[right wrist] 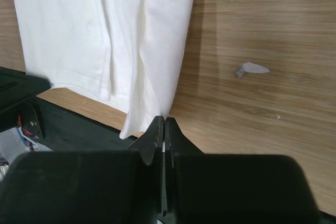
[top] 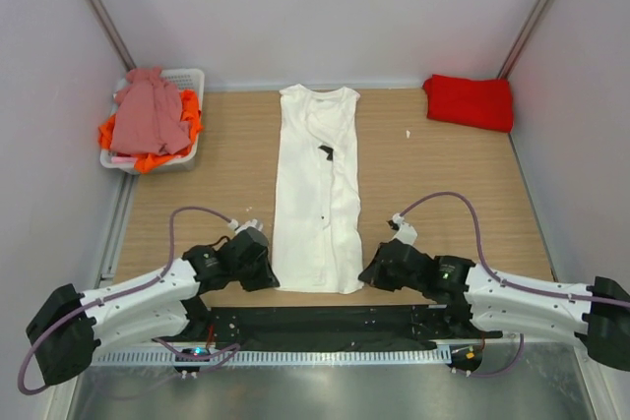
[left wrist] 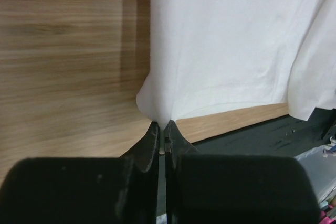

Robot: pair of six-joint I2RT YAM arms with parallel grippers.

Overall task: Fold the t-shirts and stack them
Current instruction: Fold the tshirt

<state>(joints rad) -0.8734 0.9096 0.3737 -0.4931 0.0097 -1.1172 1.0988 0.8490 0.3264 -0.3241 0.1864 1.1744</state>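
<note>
White tee [top: 317, 194] lies centre of bench [top: 453, 204], long axis near edge to far edge, collar far. L gripper [left wrist: 161, 125] pinched tight on near-left hem corner, R gripper [right wrist: 161, 119] likewise on near-right. Shirt runs straight away from both, equally near.

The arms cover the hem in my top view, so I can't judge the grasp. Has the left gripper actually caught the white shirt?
Observer: Yes. The left wrist view shows the left gripper shut on the white shirt, with the cloth of its near left hem corner bunched into the fingertips.
Operator: And the right one?
Observer: The right wrist view shows the right gripper shut as well, pinching the shirt's right edge just by the hem.
</note>
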